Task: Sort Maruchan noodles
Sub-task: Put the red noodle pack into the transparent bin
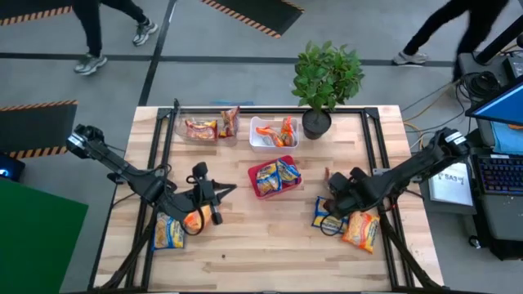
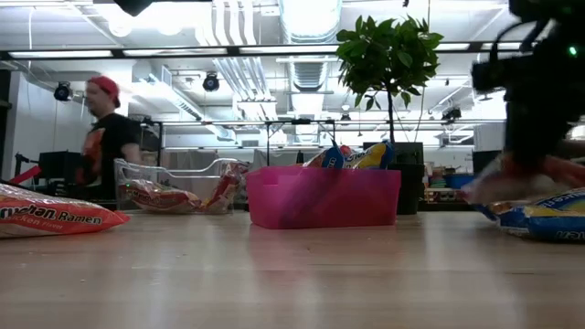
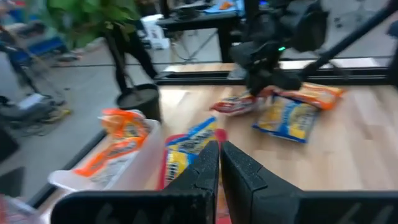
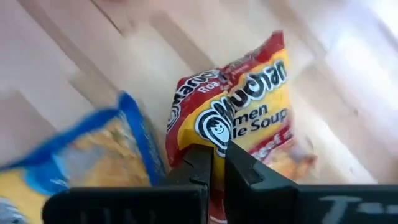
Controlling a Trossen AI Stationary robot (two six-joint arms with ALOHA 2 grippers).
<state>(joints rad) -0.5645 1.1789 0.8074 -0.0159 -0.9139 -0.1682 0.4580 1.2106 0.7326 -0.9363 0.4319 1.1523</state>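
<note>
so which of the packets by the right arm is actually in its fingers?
The red-and-yellow packet, pinched at its edge by the right gripper and raised off the table; the blue packet and orange packet lie loose.

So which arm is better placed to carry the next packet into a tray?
The right. Its gripper has its jaws shut on a red-and-yellow packet. The left gripper is shut and empty, facing the red tray.

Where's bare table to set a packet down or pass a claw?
Free: the front strip below the red tray, between the left claw and right claw. Crowded: the back row, clear tray, white tray and plant pot, and both front corners' packets.
</note>
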